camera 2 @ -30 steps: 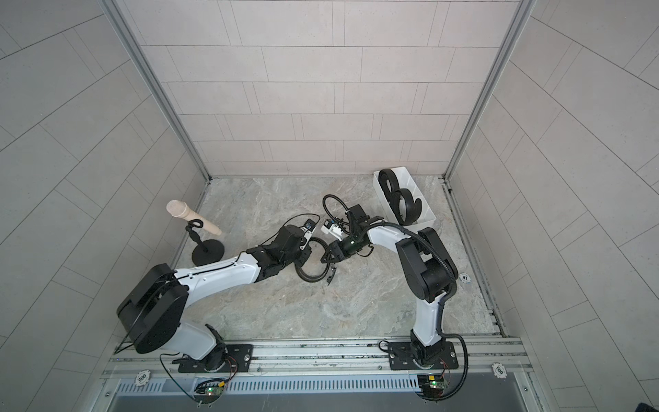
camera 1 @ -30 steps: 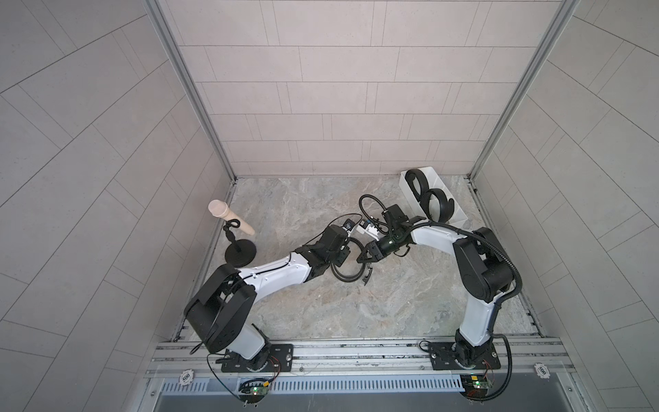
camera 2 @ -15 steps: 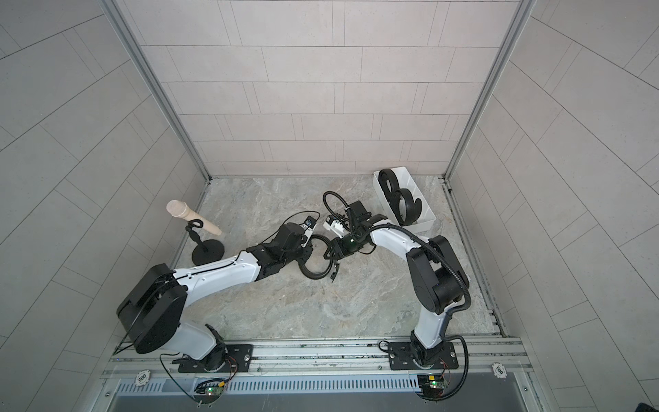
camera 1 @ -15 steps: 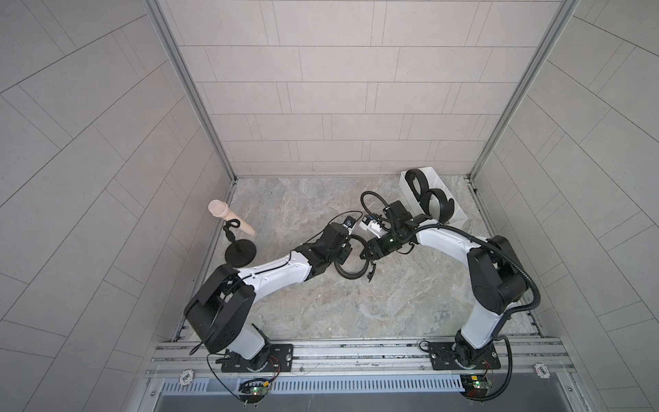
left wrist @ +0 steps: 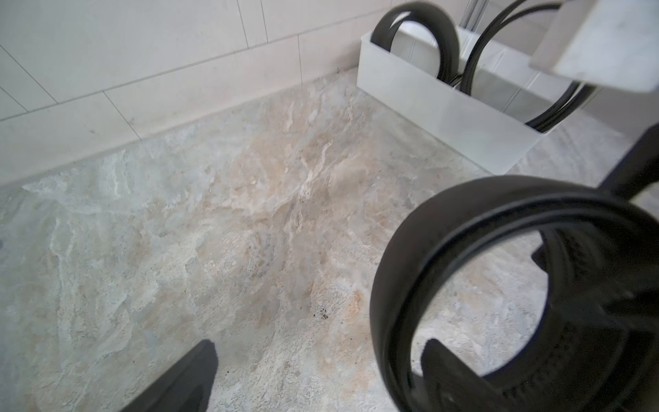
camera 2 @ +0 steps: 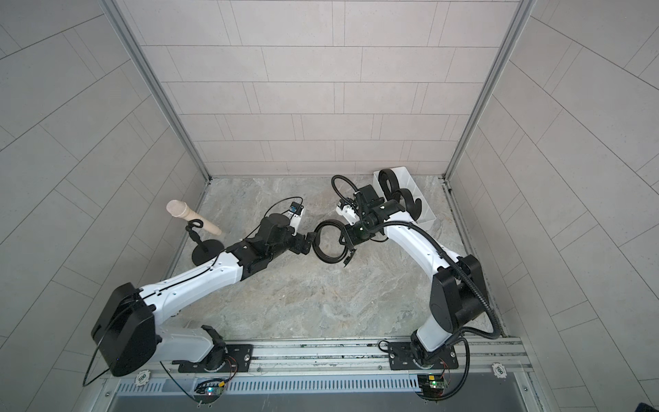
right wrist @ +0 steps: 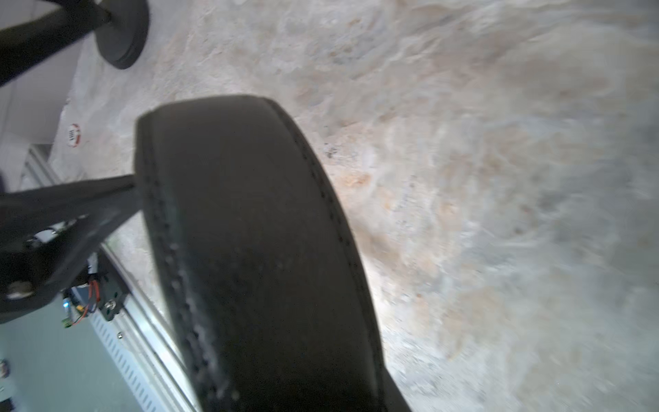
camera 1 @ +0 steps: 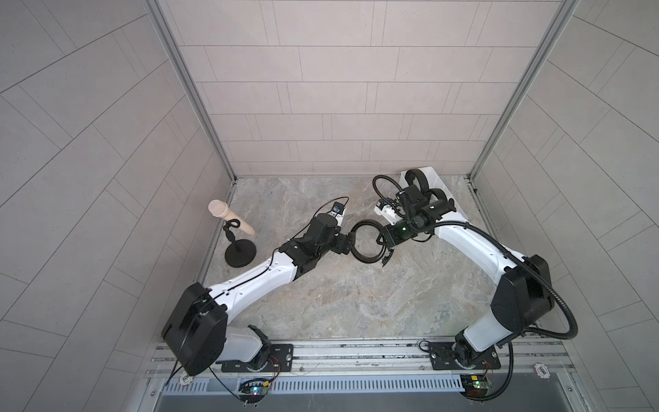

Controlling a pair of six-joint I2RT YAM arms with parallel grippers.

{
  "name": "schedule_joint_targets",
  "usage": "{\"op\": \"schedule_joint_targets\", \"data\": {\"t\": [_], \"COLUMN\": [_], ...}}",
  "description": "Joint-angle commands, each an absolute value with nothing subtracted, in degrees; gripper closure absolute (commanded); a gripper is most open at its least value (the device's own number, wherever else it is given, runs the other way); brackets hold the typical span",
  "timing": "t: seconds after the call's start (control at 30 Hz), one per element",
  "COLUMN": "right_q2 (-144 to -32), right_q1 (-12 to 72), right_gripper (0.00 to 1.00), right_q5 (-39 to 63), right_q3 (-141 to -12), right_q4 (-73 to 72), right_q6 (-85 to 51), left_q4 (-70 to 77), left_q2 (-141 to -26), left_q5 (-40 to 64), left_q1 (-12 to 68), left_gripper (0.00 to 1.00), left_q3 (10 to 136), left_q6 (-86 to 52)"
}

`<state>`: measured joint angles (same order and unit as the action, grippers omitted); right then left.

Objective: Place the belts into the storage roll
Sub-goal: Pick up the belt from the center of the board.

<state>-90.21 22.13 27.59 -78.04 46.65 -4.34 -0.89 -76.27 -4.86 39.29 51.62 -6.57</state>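
Mid table (camera 1: 349, 306), right gripper (camera 1: 382, 247) pinches a coiled belt (camera 1: 367, 259), likely light and springy, across its wraps; left gripper (camera 1: 349, 244) open beside it.

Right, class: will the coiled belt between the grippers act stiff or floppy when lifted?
Probably springy rather than limp: pinched at one side by the right gripper, the coiled belt holds a ring shape. Its loops sit close together, but it may uncoil. Round, it might roll on edge.
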Motion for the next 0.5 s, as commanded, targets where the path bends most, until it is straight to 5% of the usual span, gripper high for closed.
{"op": "schedule_joint_targets", "data": {"t": [0.0,0.47], "right_q2": [-86.3,-77.0], "right_q1": [18.3,2.2], "right_gripper": [1.0,1.0], "right_q5": [17.8,-2.3], "right_q3": [-80.7,-86.6], "right_q4": [53.3,47.1], "right_q6": [-2.8,-5.1], "left_q4": [-2.0,-2.5], "left_q2": [-72.9,-72.3], "left_q5": [-3.7,-5.5], "left_q1": [39.1,39.2], "left_gripper": [0.0,0.0], "left_q3": [51.2,46.4], "left_q6": [-9.1,-12.6]}}
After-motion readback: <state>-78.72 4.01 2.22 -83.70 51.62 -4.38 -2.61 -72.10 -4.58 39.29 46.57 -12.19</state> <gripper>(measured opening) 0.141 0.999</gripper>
